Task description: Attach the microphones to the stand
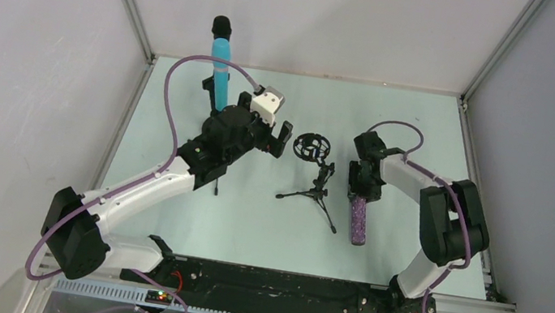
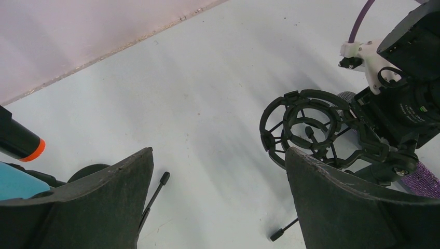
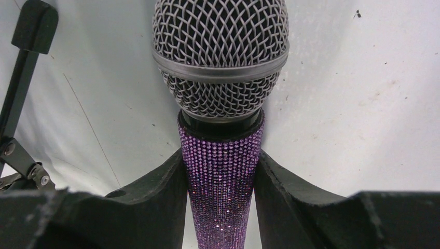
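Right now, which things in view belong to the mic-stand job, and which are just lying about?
Job: glittery purple microphone, held in right end effector; cyan-blue microphone; black microphone with orange end; shock-mount tripod stand.
Just there: purple cable; slotted cable duct at near edge.

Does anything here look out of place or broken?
Nothing broken or spilled. The purple microphone lies flat, gripped by the right hand, beside the empty middle stand, while the blue microphone stands upright.
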### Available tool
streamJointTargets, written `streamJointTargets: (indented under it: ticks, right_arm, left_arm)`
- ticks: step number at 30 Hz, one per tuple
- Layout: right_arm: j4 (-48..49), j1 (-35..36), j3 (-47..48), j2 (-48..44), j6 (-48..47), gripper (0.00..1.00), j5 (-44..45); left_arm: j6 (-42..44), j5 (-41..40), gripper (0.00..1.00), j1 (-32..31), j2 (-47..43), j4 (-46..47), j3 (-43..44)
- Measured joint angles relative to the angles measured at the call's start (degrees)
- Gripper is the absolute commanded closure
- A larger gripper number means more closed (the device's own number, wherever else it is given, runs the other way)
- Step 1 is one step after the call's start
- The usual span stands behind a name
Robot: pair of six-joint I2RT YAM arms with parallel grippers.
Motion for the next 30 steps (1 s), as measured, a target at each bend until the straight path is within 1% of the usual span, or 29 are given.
streamJointTargets:
  ticks: [1,3,5,7,11,19,26,30]
  right_arm:
    - [-0.02,0.07,0.02,0.00,-0.13,0.64,0.13]
    - [-0.02,0.04,0.02,0.00,-0.46,0.72,0.11]
    - [0.00,0.04,0.02,0.00,-0.68,0.77,0.04]
    - [0.02,-0.11,0.02,-0.26,-0.96,0.80,-0.50]
    - [0.02,-0.61,0.07,-2.86,-1.75,0.84,-1.64]
    - [1.70,-2.08,1.46,-15.98,-3.23,0.86,-2.99]
    - [5.77,-2.45,1.73,-28.57,-5.53,0.89,-3.74]
    - [9.14,-2.73,1.75,-34.93,-6.34,0.90,-5.99]
  left_arm:
    - [0.00,-0.04,0.00,0.00,0.00,0.00,0.00]
    - [0.00,-0.39,0.00,0.00,0.00,0.00,0.00]
    - [0.00,-0.52,0.00,0.00,0.00,0.00,0.00]
    - [0.00,-0.68,0.00,0.00,0.00,0.00,0.00]
    - [0.00,-0.85,0.00,0.00,0.00,0.00,0.00]
    - [0.02,-0.85,0.00,0.00,0.00,0.00,0.00]
    - [0.00,-0.87,0.00,0.00,0.00,0.02,0.00]
    - [0.00,-0.87,0.00,0.00,0.00,0.00,0.00]
